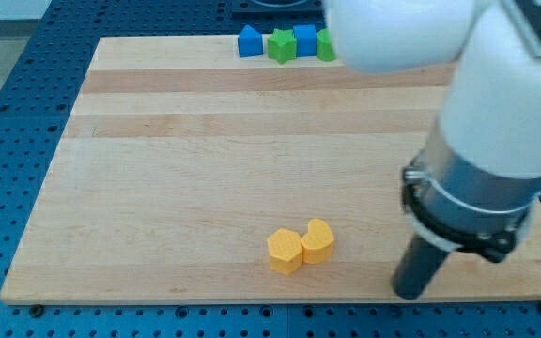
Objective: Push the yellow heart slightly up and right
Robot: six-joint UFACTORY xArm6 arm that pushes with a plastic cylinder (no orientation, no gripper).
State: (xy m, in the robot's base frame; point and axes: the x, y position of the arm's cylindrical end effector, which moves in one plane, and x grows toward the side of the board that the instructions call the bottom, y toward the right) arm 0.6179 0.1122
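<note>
Down near the view's bottom, my tip (408,293) stands right of the yellow heart (318,240), clearly apart from it.
It is a bare rod with no fingers to spread or close. The heart touches a yellow hexagonal block (285,251) on its left; two blue blocks (249,41) (304,38) and two green ones (281,45) (325,45) line the wooden board (177,178) top edge.
</note>
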